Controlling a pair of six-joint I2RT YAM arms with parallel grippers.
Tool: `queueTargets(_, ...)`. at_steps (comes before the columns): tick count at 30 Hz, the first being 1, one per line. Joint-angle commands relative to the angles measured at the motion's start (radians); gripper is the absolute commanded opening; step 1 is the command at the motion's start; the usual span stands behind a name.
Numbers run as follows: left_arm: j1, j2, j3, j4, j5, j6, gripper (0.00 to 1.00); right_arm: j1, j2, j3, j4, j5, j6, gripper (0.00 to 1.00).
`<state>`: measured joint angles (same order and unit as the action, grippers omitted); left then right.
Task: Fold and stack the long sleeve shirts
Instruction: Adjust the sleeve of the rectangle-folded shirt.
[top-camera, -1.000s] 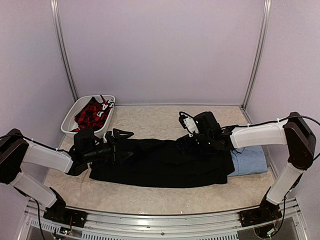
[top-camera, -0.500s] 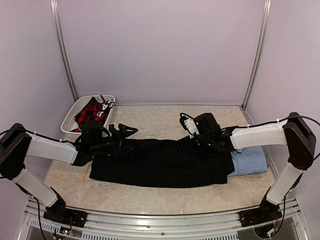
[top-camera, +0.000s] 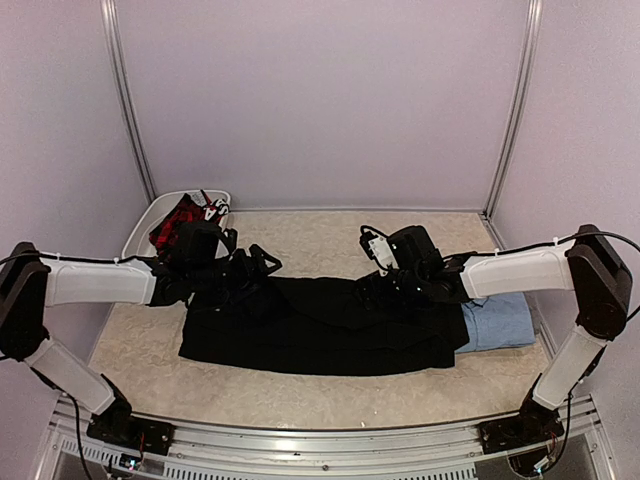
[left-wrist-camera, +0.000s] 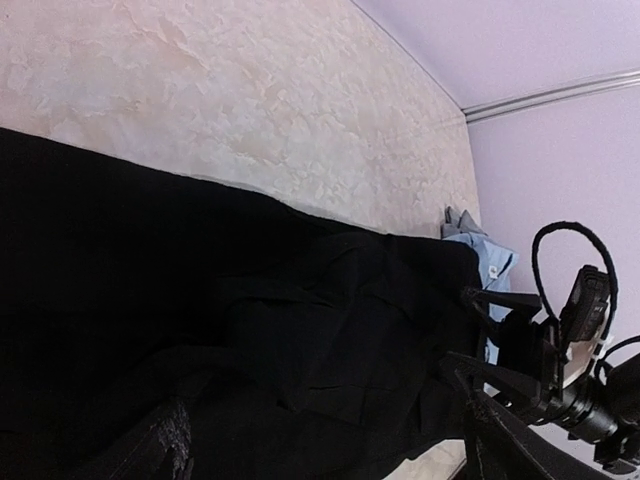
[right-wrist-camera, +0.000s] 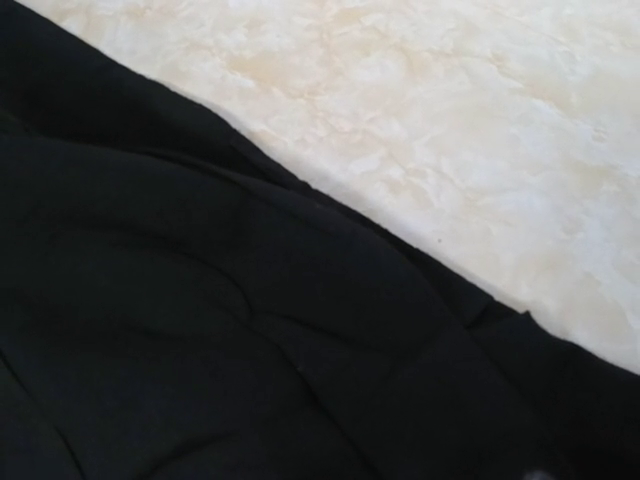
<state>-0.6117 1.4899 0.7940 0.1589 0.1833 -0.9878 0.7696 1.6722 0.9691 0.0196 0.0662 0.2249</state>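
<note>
Left end effector (top-camera: 258, 268) is hovering, fingers spread wide, over the far left edge of the black shirt (top-camera: 320, 335), which is lying as a long band across the counter (top-camera: 310, 235). Right end effector (top-camera: 368, 288), fingers also apart, is hanging low over its far edge. Light blue shirt (top-camera: 500, 322) is showing at its right end; a white basket (top-camera: 140, 232) is sitting far left.

No legible text or labels
</note>
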Motion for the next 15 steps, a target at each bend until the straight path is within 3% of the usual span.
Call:
queueTargets(1, -0.013, -0.073, 0.041, -0.143, -0.071, 0.215, 0.88, 0.006, 0.012, 0.001, -0.001, 0.013, -0.012, 0.83)
queueTargets(8, 0.019, -0.115, 0.055, -0.281, -0.122, 0.536, 0.84, 0.006, 0.015, -0.005, -0.004, 0.032, -0.022, 0.83)
queueTargets(12, 0.012, -0.102, 0.041, -0.304, -0.08, 0.705, 0.8, 0.005, 0.034, -0.002, 0.002, 0.022, -0.024, 0.83)
queueTargets(15, 0.008, -0.077, 0.051, -0.369, -0.153, 0.787, 0.8, 0.007, 0.042, -0.002, 0.006, 0.016, -0.025, 0.83)
